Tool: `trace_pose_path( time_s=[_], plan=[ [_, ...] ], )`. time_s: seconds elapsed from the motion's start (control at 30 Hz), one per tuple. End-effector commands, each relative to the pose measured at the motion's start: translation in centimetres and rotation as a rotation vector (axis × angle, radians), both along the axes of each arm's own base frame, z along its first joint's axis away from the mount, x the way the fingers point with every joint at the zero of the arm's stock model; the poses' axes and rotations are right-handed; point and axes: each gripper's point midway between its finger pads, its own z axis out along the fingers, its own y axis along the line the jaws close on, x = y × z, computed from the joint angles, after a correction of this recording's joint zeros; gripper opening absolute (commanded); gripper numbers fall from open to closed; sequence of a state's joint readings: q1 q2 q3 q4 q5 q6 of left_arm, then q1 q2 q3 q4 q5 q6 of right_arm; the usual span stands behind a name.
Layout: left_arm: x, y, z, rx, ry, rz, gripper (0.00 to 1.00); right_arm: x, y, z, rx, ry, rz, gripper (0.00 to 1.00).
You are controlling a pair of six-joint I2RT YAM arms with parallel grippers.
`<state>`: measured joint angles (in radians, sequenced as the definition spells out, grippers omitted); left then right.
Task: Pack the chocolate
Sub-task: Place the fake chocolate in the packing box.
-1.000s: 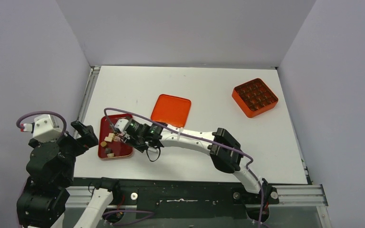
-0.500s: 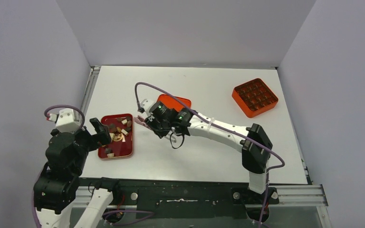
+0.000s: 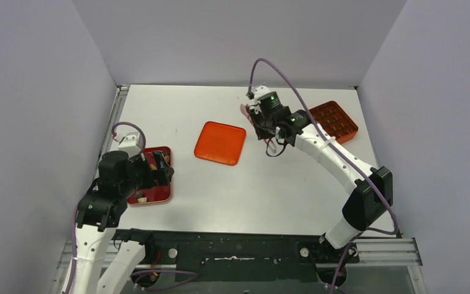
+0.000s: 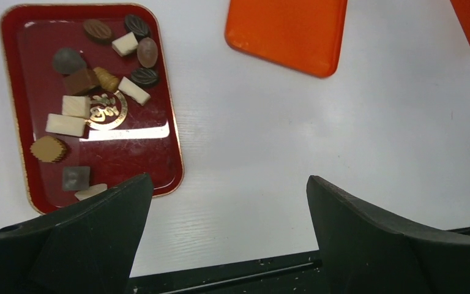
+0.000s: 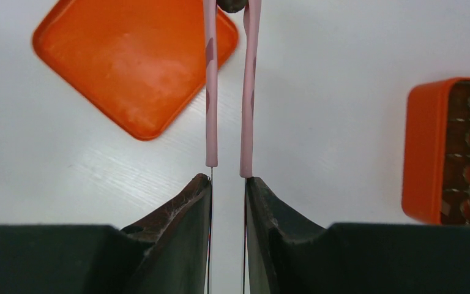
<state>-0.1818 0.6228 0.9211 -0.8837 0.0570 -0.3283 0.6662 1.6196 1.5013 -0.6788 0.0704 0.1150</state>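
One chocolate [image 5: 232,5] sits at the far tips of pink tongs [image 5: 211,92] that the right gripper [image 5: 227,179] clamps; left gripper [image 4: 227,184] gapes wide

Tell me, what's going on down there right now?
Right gripper shut on pink tongs, one dark chocolate pinched at tips. Left gripper open, empty, near red tray. Nothing seen between tongs and orange box.

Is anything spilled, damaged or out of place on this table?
Nothing stands out. The chocolates lie inside the red tray, none on the table. The orange lid lies flat, apart from the orange box. The pink tongs in the right gripper pinch one dark piece.
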Motion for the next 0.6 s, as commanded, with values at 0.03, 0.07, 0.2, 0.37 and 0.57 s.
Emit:
trace_pose_path(
  time_s=[0.03,0.07,0.2,0.37,0.57],
  plan=[
    [1.8,-2.6,0.1,-0.07,-0.059,-0.114,0.97,2.3,-6.4,2.2,-0.014,-0.042,-0.171,0.17],
    [1.9,-2.9,-0.3,-0.081,-0.056,-0.129,0.97,2.7,-7.4,2.1,-0.018,-0.034,-0.195,0.17],
    [2.1,-3.9,-1.9,-0.109,-0.039,-0.173,0.97,4.2,-12.0,1.4,-0.012,0.0,-0.308,0.18],
    [2.1,-3.6,-3.1,-0.091,-0.016,-0.169,0.97,5.1,-16.3,0.1,-0.029,0.047,-0.415,0.19],
    [2.1,-3.2,-3.4,-0.062,-0.013,-0.165,0.97,6.0,-19.5,-1.7,-0.033,0.096,-0.495,0.2]
  ],
)
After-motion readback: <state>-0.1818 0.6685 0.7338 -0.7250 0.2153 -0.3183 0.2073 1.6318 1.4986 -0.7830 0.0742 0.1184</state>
